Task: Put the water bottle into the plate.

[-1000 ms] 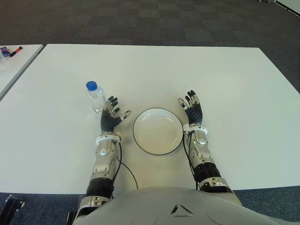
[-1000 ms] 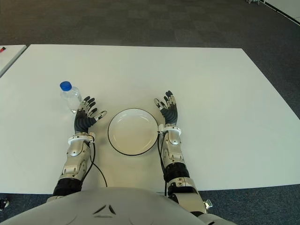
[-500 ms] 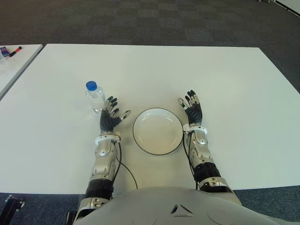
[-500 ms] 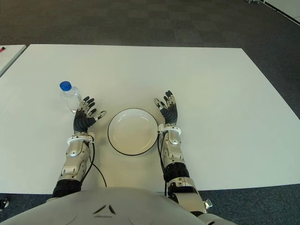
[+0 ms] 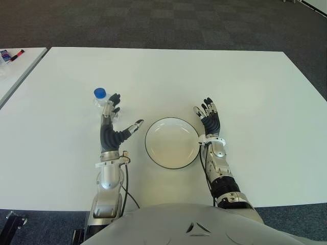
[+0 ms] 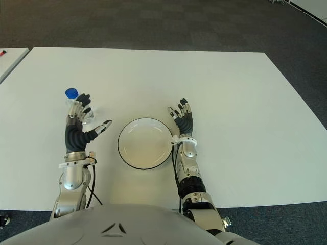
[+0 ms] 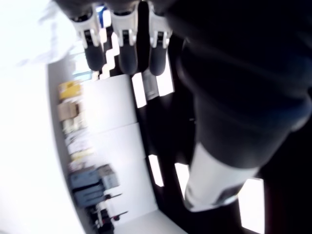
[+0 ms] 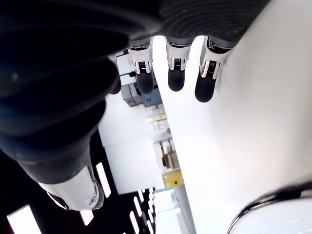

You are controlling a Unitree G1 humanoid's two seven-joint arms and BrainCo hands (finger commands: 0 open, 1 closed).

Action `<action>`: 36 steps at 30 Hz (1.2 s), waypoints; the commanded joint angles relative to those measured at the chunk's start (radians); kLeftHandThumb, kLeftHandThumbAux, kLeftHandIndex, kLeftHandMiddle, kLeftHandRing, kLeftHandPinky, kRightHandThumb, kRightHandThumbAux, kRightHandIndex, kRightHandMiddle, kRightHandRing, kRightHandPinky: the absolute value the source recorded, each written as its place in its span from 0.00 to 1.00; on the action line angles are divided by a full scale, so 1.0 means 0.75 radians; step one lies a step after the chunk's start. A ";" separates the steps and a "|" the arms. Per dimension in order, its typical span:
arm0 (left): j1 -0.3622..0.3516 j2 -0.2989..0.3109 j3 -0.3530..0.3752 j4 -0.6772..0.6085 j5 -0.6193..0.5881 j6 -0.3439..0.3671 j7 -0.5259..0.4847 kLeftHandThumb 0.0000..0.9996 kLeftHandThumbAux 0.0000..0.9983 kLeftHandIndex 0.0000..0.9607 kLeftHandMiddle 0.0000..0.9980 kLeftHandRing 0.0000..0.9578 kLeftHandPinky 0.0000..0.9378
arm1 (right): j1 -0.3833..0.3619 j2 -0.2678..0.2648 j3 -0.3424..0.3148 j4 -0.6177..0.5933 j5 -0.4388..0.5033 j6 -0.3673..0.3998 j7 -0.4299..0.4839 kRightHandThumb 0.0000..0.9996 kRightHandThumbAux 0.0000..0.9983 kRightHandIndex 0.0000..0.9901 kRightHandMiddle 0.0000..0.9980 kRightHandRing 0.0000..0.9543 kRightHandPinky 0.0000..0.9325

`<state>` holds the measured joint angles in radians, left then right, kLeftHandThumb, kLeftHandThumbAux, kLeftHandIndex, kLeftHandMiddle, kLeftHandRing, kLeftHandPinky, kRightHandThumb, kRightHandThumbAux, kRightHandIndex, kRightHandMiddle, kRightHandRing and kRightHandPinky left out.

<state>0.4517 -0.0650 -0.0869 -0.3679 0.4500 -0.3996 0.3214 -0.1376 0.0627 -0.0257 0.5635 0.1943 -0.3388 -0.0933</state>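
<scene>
The left hand [image 5: 110, 130] is open beside the clear plastic water bottle [image 5: 101, 100] with its blue cap. The right hand [image 5: 210, 120] is open beside the round, dark-rimmed white plate [image 5: 171, 143]. The right wrist view and both eye views show the plate's rim.

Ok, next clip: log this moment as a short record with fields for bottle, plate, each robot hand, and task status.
bottle: upright on table, left of plate, blue cap on
plate: empty, between the hands
left robot hand: raised, fingers spread at the bottle's right side, no grasp visible
right robot hand: open, beside plate's right edge
status: bottle not yet in plate
</scene>
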 commanded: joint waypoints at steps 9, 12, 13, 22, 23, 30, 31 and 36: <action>0.100 -0.047 -0.126 -0.111 0.070 -0.112 0.086 0.00 0.85 0.17 0.15 0.14 0.14 | 0.009 0.099 -0.018 0.128 -0.002 0.035 -0.019 0.04 0.77 0.05 0.06 0.05 0.09; 0.086 -0.053 -0.135 -0.080 -0.026 -0.118 0.077 0.00 0.86 0.16 0.14 0.13 0.14 | 0.002 0.101 -0.020 0.140 0.000 0.031 -0.020 0.04 0.76 0.05 0.06 0.04 0.09; 0.077 -0.053 -0.140 -0.067 -0.078 -0.125 0.069 0.00 0.86 0.15 0.14 0.13 0.14 | 0.000 0.101 -0.021 0.142 0.000 0.030 -0.022 0.04 0.76 0.05 0.06 0.04 0.09; 0.035 -0.049 -0.146 -0.010 -0.203 -0.220 0.068 0.00 0.86 0.14 0.12 0.11 0.13 | -0.001 0.104 -0.020 0.153 -0.006 0.018 -0.033 0.03 0.76 0.05 0.06 0.05 0.09; 0.033 -0.051 -0.146 -0.008 -0.196 -0.228 0.072 0.00 0.86 0.13 0.12 0.10 0.12 | -0.001 0.105 -0.020 0.154 -0.007 0.016 -0.034 0.04 0.76 0.06 0.06 0.05 0.10; 0.075 -0.046 -0.147 -0.037 -0.158 -0.246 0.073 0.00 0.86 0.11 0.10 0.08 0.11 | -0.003 0.106 -0.020 0.162 -0.003 0.012 -0.036 0.05 0.76 0.06 0.06 0.05 0.09; 0.085 -0.043 -0.145 -0.042 -0.154 -0.251 0.073 0.00 0.86 0.10 0.10 0.08 0.11 | -0.003 0.107 -0.020 0.163 -0.003 0.012 -0.036 0.05 0.76 0.06 0.06 0.05 0.09; 0.312 0.042 -0.039 -0.071 -0.243 -0.470 0.069 0.00 0.87 0.11 0.11 0.09 0.11 | -0.008 0.105 -0.019 0.171 -0.006 0.009 -0.041 0.05 0.76 0.07 0.06 0.05 0.10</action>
<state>0.5845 -0.0606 -0.1578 -0.4142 0.3086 -0.6743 0.3752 -0.1728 0.0641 -0.0263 0.6362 0.1916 -0.3748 -0.1034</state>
